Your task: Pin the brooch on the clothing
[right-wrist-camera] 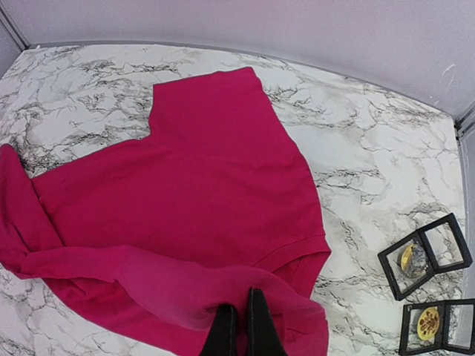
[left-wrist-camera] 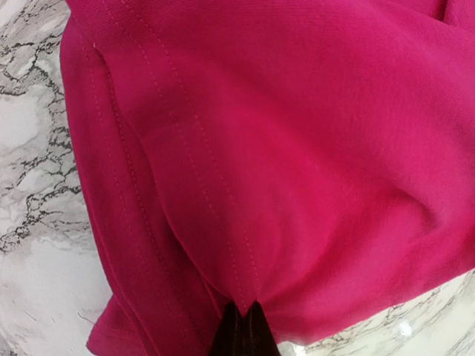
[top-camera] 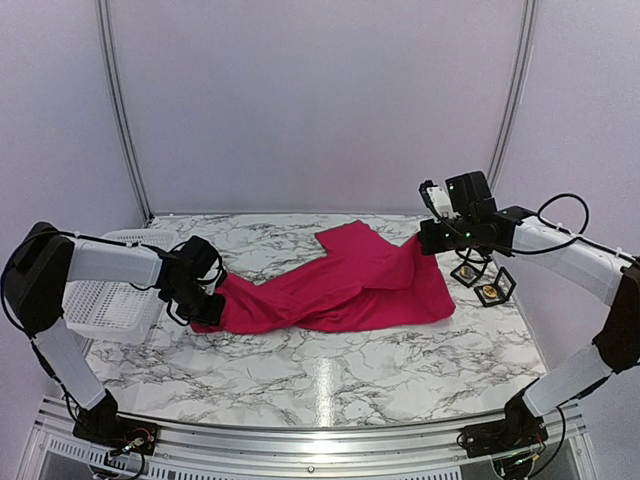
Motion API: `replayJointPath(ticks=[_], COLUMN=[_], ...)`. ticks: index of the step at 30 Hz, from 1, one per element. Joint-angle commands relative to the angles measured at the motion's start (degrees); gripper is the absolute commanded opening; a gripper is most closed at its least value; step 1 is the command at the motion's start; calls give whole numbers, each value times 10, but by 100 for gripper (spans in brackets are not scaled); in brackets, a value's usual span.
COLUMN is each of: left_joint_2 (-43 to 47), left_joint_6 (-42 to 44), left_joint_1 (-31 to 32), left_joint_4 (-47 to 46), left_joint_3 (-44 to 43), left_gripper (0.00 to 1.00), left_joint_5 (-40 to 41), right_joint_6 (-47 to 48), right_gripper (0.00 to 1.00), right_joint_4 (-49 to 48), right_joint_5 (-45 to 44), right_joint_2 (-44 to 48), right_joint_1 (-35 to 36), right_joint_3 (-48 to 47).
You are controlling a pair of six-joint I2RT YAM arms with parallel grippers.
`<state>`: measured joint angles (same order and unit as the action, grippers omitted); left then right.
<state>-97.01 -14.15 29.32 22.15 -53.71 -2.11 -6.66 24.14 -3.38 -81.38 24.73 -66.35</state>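
A white perforated basket (top-camera: 110,300) sits at the left edge of the marble table (top-camera: 320,390), partly under my left forearm, so I cannot see all of its inside. At the right edge stand two small black-framed display cases: the farther case (right-wrist-camera: 424,256) holds a yellow-and-grey ornament (right-wrist-camera: 410,259), and the nearer case (right-wrist-camera: 438,326) holds a gold brooch (right-wrist-camera: 427,324). Both cases sit just beside the right side of the crimson-pink T-shirt (top-camera: 340,285), which lies stretched across the middle of the table from one gripper to the other. A broad strip of bare marble runs between the shirt and the front rail, and more lies behind it toward the back wall. My left arm rises from its base, bends high at the left edge, and reaches right over the basket, its wrist low at the tabletop. The left gripper (top-camera: 205,305) has its jaws pressed together, pinching a stitched fold at the shirt's left end. My right arm bends at the far right and reaches left. The right gripper (top-camera: 425,238) is raised above the table, jaws pinched on the shirt's right end, which peaks up to it.
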Motion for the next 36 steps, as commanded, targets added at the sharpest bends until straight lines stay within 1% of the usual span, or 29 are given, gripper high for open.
replayJointPath(ticks=[1,5,8,11,12,14,16,17,19,21,23,24,25,27,30,31,32,33,34,36], left_joint_2=[45,153,229,310,352,405,424,414,352,285,220,186,144,59,-49,-73,-88,-99,-105,-102], left_joint_6=[1,-17,-49,-107,-135,-169,-177,-167,-117,-68,-31,-17,-2,31,58,69,77,84,94,104], left_joint_1=[2,6,47,88,91,91,90,87,73,47,-2,-24,-42,-69,-92,-92,-93,-93,-93,-93], left_joint_4=[32,71,113,160,170,184,185,184,183,146,93,74,66,69,98,103,104,103,104,104], left_joint_3=[19,16,34,67,81,99,92,82,46,-8,-82,-128,-213,-363,-615,-689,-740,-780,-802,-798], left_gripper=[0,0,0,0,0,0,0,0,0,0,0,0,0,0,0,0,0,0,0,0], left_joint_5=[-1,4,0,-18,-23,-16,3,15,48,72,52,52,67,108,114,118,125,132,135,119], right_joint_6=[3,-21,-62,-95,-107,-136,-144,-139,-123,-87,-55,-40,-29,-13,-9,-9,-5,-4,-6,-8], right_gripper=[0,0,0,0,0,0,0,0,0,0,0,0,0,0,0,0,0,0,0,0], right_joint_4=[34,109,191,268,300,342,359,353,323,260,181,144,115,94,114,120,119,105,84,19], right_joint_5=[-12,-15,9,101,130,180,198,195,160,126,96,87,77,67,70,72,76,80,79,90], right_joint_2=[29,78,128,188,207,228,220,207,170,115,43,-8,-55,-147,-268,-294,-308,-305,-290,-223], right_joint_1=[-5,-5,-4,13,24,39,40,40,34,14,-14,-34,-49,-75,-100,-102,-102,-102,-102,-102], right_joint_3=[-32,-47,-22,19,26,37,45,46,34,-9,-77,-120,-178,-324,-599,-678,-742,-767,-759,-664])
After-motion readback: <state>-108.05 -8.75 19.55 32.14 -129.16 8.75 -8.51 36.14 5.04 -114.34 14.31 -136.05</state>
